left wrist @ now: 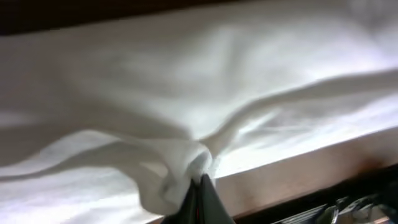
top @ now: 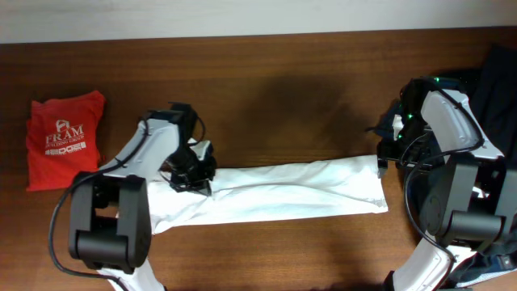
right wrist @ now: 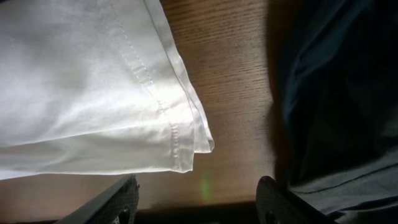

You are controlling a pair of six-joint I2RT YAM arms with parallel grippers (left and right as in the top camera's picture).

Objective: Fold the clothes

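Note:
A white garment [top: 283,190] lies folded into a long strip across the middle of the wooden table. My left gripper [top: 192,179] is shut on a pinched fold of the white cloth near its left end; the left wrist view shows the shut fingertips [left wrist: 200,193] with the cloth [left wrist: 186,93] bunched into them. My right gripper [top: 386,153] hovers open and empty just past the garment's right end; in the right wrist view the hemmed corner [right wrist: 180,134] lies in front of the spread fingers [right wrist: 199,199], apart from them.
A folded red shirt [top: 65,137] with white lettering lies at the far left. A pile of dark clothes [top: 493,89] sits at the right edge and shows in the right wrist view [right wrist: 336,93], close beside my right gripper.

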